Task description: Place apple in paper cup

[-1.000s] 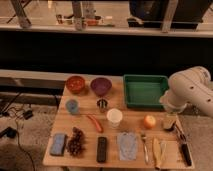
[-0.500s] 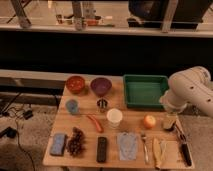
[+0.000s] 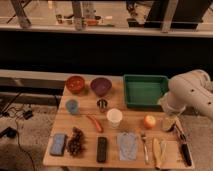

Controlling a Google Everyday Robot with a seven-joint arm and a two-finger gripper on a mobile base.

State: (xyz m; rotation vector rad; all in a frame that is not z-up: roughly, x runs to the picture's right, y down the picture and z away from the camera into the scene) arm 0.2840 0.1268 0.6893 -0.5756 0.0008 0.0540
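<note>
The apple (image 3: pixel 149 121), small, round and orange-yellow, sits on the wooden table (image 3: pixel 85 152) right of centre. The white paper cup (image 3: pixel 114 118) stands upright to its left, a short gap apart. My gripper (image 3: pixel 170 125) hangs at the end of the white arm (image 3: pixel 192 90), just right of the apple and close above the table. Nothing shows in the gripper.
A green tray (image 3: pixel 145 91) lies behind the apple. An orange bowl (image 3: pixel 76 84), purple bowl (image 3: pixel 100 86), blue cup (image 3: pixel 72 106), small metal cup (image 3: pixel 102 104), red chili (image 3: pixel 95 123), grapes (image 3: pixel 75 141), blue sponge (image 3: pixel 58 144), black remote (image 3: pixel 102 149), grey cloth (image 3: pixel 127 146), fork (image 3: pixel 144 147), banana (image 3: pixel 156 152) and black-handled tool (image 3: pixel 183 146) lie around.
</note>
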